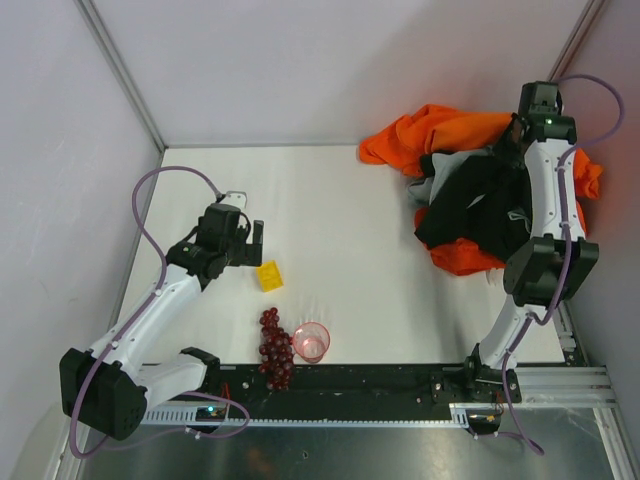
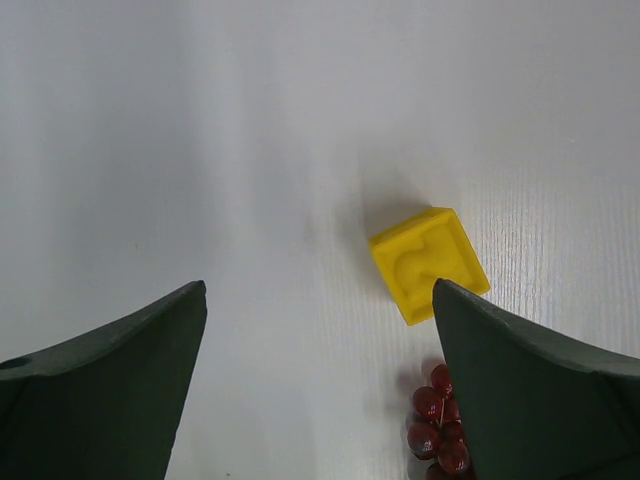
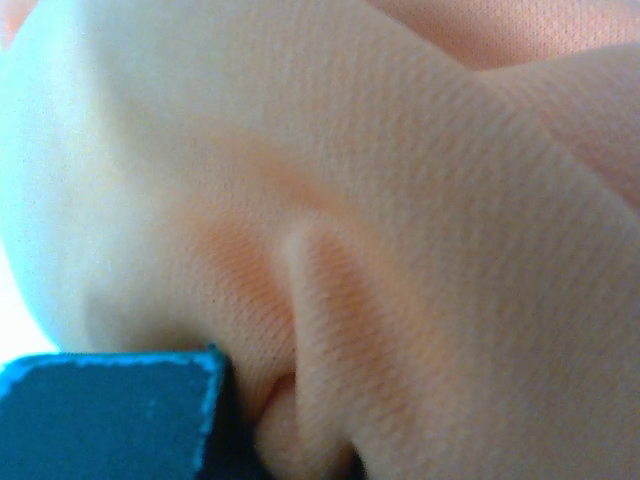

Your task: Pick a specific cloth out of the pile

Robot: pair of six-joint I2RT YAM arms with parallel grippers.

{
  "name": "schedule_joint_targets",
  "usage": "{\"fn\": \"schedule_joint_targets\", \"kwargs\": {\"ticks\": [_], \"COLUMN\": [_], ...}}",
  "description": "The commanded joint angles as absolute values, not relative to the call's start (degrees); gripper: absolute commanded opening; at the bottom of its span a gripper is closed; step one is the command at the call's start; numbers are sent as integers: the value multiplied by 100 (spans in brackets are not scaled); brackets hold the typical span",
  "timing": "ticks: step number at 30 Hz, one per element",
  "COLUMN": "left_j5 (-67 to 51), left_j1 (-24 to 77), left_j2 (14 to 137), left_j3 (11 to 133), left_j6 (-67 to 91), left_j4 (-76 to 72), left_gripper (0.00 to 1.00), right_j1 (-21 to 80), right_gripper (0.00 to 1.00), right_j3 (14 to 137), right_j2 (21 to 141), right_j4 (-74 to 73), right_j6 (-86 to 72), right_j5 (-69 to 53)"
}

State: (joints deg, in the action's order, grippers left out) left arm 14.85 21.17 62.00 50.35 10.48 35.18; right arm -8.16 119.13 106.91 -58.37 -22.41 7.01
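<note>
The pile [image 1: 480, 190] lies at the back right: a large bright orange garment [image 1: 440, 135], a black garment [image 1: 475, 205] and a bit of light grey [image 1: 428, 190]. Orange-red fabric [image 1: 465, 258] pokes out under the black garment at the near edge. No cord or mark shows on it, so I cannot tell if it is the cloth. My right gripper [image 1: 518, 135] is pressed into the orange fabric [image 3: 420, 200] at the pile's far top. One finger [image 3: 110, 415] shows far left and fabric hides the other. My left gripper [image 1: 255, 235] [image 2: 320, 300] is open and empty.
A yellow block [image 1: 269, 275] [image 2: 428, 262] lies just right of my left gripper. A bunch of dark red grapes [image 1: 274, 345] [image 2: 438, 425] and a pink cup [image 1: 311, 341] sit near the front edge. Walls close the table at the back and on both sides.
</note>
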Motion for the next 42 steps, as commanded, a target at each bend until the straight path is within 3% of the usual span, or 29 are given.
{"fn": "schedule_joint_targets", "kwargs": {"ticks": [1, 10, 19, 20, 26, 30, 34, 42], "left_j5": [1484, 1446, 1424, 1420, 1389, 1369, 1365, 1338], "left_j1": [2153, 2153, 2153, 2153, 2153, 2153, 2153, 2153], "left_j2": [6218, 6258, 6275, 6271, 6216, 6183, 6136, 6092], "left_j3": [5019, 5018, 5027, 5027, 5027, 5027, 5027, 5020], "left_j6": [1055, 1055, 1055, 1055, 1059, 1060, 1060, 1063], "left_j4": [3392, 3384, 3382, 3383, 3377, 3383, 3383, 3373], "left_gripper": [100, 100, 100, 100, 100, 100, 100, 100], "right_j1": [-1112, -1273, -1281, -1282, -1283, -1283, -1283, -1283], "right_gripper": [0, 0, 3, 5, 63, 88, 98, 99], "right_j3": [11475, 10974, 10669, 10670, 10748, 11001, 11262, 11231], "right_j2": [11192, 12934, 12874, 12774, 11680, 11068, 10603, 9571], "right_j4": [-4771, -5165, -5176, -5181, -5250, -5477, -5770, -6178], "right_j6": [-2301, -2239, -2038, -2012, -1919, -1869, -1863, -1898], "right_j5": [946, 107, -101, -130, -145, -161, -301, -437]}}
